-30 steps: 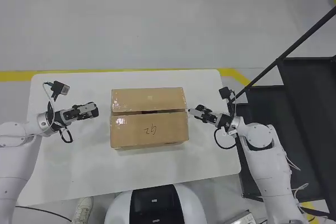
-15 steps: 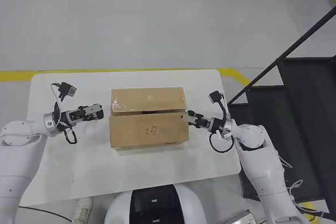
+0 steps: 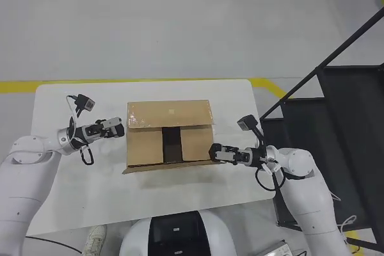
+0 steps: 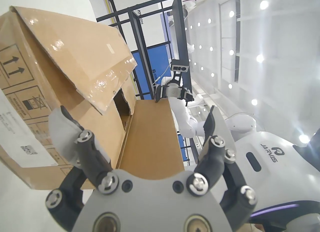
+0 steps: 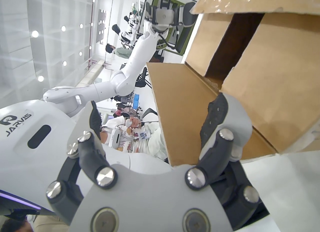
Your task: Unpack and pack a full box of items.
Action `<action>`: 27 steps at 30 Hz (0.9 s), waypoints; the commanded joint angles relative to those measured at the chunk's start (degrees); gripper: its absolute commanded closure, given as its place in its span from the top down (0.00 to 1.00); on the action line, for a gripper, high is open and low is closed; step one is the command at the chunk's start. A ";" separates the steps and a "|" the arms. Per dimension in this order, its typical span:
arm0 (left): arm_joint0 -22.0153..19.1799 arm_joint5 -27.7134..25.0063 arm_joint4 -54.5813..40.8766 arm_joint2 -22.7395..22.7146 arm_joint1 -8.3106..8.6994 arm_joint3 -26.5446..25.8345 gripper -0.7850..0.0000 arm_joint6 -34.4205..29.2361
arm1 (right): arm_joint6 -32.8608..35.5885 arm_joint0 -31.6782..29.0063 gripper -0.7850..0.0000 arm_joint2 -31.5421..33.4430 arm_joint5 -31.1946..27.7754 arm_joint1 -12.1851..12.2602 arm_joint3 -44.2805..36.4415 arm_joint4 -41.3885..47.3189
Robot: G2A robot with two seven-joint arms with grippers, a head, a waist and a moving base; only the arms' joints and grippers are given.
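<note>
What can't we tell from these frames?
- Box contents: top view, inner flaps cover all but a gap, itself in shadow; right wrist view, same gap dark.
- Whether the right tool touches the near flap: too small in top view; its finger overlaps the flap in right wrist view.
- Left wrist view: far flap blocks the interior.

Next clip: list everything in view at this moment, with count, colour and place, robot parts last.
Cardboard box: one, brown, middle of the table; near flap folded out, far flap shut.
Table: one, white, under the box.
Rack: one, black metal, past the table's right side.
Floor line: one, yellow, beyond the table's far edge.
Left gripper: one, grey and black, open, beside the box's left side.
Right gripper: one, grey and black, open, at the box's near right corner.
</note>
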 commanded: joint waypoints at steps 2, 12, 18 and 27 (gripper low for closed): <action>-1.29 -0.07 -2.14 1.47 -0.72 1.80 1.00 -0.50 | 0.80 -1.36 1.00 -0.16 -0.06 0.38 -1.23 -0.79; -5.42 -3.00 -5.91 5.43 -3.09 6.75 1.00 -1.04 | 1.95 -4.76 1.00 -0.07 -0.56 1.52 -3.23 -2.30; -8.36 -3.39 -9.12 6.47 -4.15 7.58 1.00 -3.50 | 3.17 -6.38 1.00 -1.04 -0.42 2.23 -4.24 -6.37; -15.04 -2.36 -13.23 8.91 -6.46 12.71 1.00 -4.53 | 3.71 -7.05 1.00 -4.46 0.17 3.00 -5.15 -11.07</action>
